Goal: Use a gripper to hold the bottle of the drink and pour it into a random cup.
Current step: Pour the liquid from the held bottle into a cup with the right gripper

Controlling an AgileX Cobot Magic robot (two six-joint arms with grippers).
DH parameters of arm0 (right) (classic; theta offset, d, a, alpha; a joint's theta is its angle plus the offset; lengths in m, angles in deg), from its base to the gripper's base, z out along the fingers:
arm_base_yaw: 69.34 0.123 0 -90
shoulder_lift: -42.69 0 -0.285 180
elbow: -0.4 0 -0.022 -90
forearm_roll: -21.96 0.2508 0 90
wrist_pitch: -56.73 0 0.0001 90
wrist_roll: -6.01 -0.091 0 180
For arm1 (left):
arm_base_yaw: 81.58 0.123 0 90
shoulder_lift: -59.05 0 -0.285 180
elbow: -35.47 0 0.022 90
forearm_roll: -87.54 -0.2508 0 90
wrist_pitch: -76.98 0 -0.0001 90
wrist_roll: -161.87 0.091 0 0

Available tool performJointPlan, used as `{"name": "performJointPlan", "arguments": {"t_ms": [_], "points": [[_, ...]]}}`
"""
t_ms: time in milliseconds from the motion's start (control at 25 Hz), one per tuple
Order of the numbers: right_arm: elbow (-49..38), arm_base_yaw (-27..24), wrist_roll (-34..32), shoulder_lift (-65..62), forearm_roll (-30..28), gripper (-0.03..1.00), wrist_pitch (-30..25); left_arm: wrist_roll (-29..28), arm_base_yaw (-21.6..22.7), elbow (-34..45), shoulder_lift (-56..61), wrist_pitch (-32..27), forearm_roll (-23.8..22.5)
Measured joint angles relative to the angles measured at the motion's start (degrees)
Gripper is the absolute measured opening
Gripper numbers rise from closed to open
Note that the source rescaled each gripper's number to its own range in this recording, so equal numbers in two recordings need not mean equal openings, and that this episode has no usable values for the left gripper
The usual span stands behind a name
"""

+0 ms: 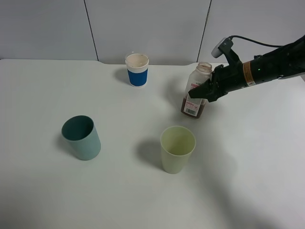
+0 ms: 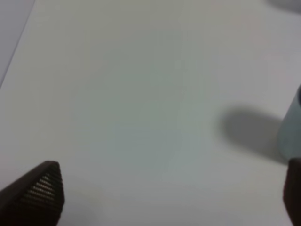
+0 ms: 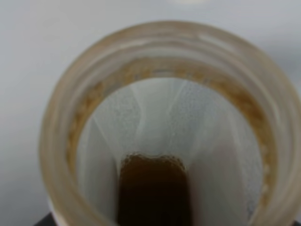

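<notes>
The clear bottle with a white, red-printed label stands a little tilted at the back right of the table, its mouth open. The dark brown drink fills its bottom. My right gripper is shut on the bottle's body from the right. In the right wrist view the bottle's round neck fills the picture, with the drink deep inside. The teal-green cup stands upright at the front left; its wall shows in the left wrist view. My left gripper is open and empty over bare table.
A pale yellow-green tumbler stands in front of the bottle. A blue-banded white paper cup stands at the back middle. The white table ends at a grey wall behind.
</notes>
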State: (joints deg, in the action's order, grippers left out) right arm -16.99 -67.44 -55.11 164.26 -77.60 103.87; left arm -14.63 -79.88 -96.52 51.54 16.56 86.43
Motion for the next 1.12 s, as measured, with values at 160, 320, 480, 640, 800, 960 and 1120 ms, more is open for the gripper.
{"name": "performJointPlan", "arguments": {"t_ms": [160,320,480,640,800,960,1120], "points": [[0.0,0.31,-1.05,-0.68,-0.19,0.0,-1.03,0.0,0.0,0.0,0.0,0.0,0.0],[0.0,0.37,-1.99,-3.57,-0.46,0.0,-2.47,0.0,0.0,0.0,0.0,0.0,0.0],[0.0,1.39,-1.99,-8.41,-0.46,0.0,-3.2,0.0,0.0,0.0,0.0,0.0,0.0],[0.0,3.06,-2.01,-12.07,-0.46,0.0,-4.94,0.0,0.0,0.0,0.0,0.0,0.0],[0.0,6.41,-2.65,-16.35,-0.46,0.0,-9.53,0.0,0.0,0.0,0.0,0.0,0.0],[0.0,11.66,-4.66,-18.95,-0.4,0.0,-16.64,0.0,0.0,0.0,0.0,0.0,0.0],[0.0,15.88,-4.97,-19.32,-0.35,0.0,-20.67,0.0,0.0,0.0,0.0,0.0,0.0]]}}
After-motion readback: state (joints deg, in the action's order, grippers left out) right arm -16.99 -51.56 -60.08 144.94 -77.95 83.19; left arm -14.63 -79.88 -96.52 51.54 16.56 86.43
